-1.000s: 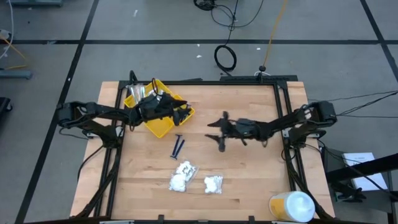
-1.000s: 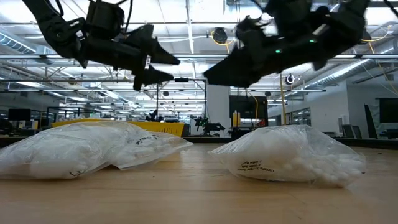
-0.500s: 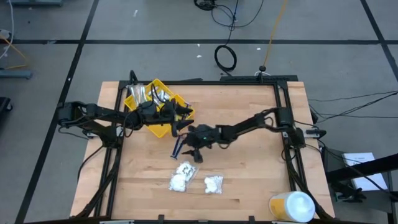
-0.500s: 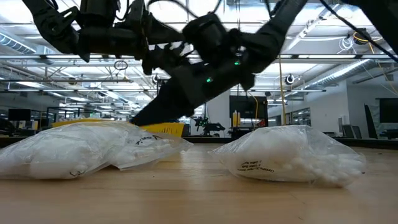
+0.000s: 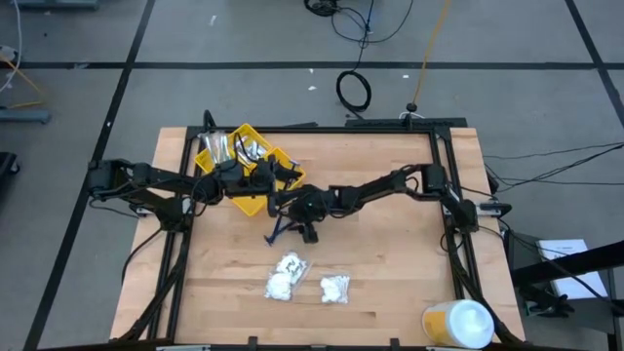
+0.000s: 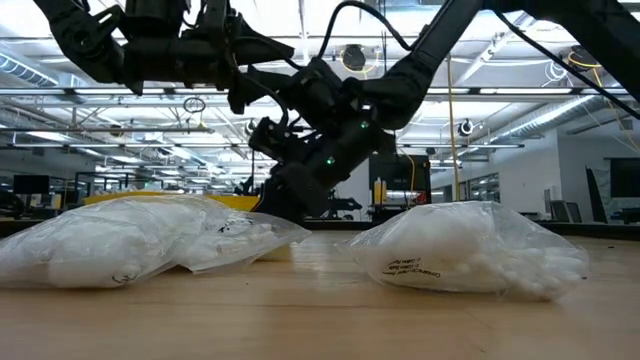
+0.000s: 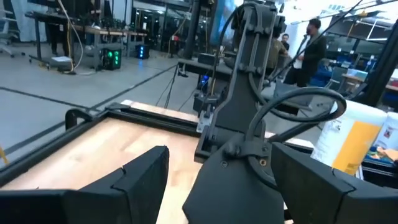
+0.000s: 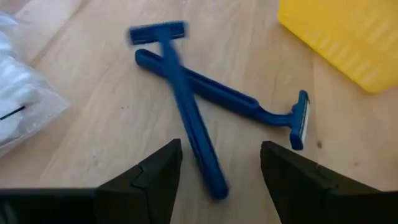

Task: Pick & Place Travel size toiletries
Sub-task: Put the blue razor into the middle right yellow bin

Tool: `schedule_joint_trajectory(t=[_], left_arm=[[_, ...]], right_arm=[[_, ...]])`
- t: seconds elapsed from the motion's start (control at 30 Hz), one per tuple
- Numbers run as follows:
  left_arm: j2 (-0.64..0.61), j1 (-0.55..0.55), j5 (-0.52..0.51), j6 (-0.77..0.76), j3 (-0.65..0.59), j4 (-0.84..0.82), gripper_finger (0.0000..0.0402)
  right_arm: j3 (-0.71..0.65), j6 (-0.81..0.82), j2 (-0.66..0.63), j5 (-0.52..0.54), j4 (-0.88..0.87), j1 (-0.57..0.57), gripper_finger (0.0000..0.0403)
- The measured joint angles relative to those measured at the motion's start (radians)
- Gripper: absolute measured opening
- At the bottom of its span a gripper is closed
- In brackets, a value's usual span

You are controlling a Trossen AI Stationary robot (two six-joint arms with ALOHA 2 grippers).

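Observation:
Two slim blue razors [image 8: 186, 112] lie crossed on the wooden table [image 5: 390, 263], just in front of the yellow tray [image 5: 244, 185]. My right gripper [image 8: 217, 171] hangs low over them, open, slanting down. The free end of one handle [image 8: 214, 183] lies between its fingers, and I see no touch. In the high view the right gripper [image 5: 286, 222] is at the razors [image 5: 277, 234]. My left gripper [image 5: 291, 175] stands open and level at the tray's right corner. Two clear bags of white lumps [image 5: 286, 276] [image 5: 334, 288] lie flat nearer the front edge.
The yellow tray [image 8: 348, 37] holds silvery packets [image 5: 219, 146]. One bag [image 8: 18, 106] lies close beside the razors. A large white-and-yellow round container [image 5: 458, 324] stands at the front right corner. The right arm [image 7: 249, 124] fills the left wrist view. People [image 7: 311, 43] stand beyond the table.
My right gripper has swept from the table's middle toward its left edge and down, tipping from level to slanting down, and now sits low over the blue razors. The razors have shifted from side by side to crossed; the bags have stayed where they were.

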Motion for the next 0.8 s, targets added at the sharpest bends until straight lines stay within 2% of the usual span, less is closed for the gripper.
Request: schedule_joint_trajectory(t=[0.27, 0.4, 0.6, 0.8], left_arm=[[0.0, 0.0, 0.0, 0.0, 0.0, -0.014, 0.0278], [0.0, 0.0, 0.004, -0.004, 0.0, -0.024, 0.0278], [0.0, -0.001, 0.009, -0.004, 0.0, -0.028, 0.0278], [0.0, -0.001, 0.009, -0.002, -0.002, -0.032, 0.0278]], right_arm=[[0.003, -0.012, -0.016, -0.016, -0.174, 0.004, 0.0206], [0.002, -0.001, -0.017, -0.012, -0.222, 0.025, 0.0188], [0.001, 0.006, -0.016, -0.014, -0.286, 0.055, 0.0122], [0.0, 0.015, -0.016, -0.017, -0.349, 0.082, 0.0036]])
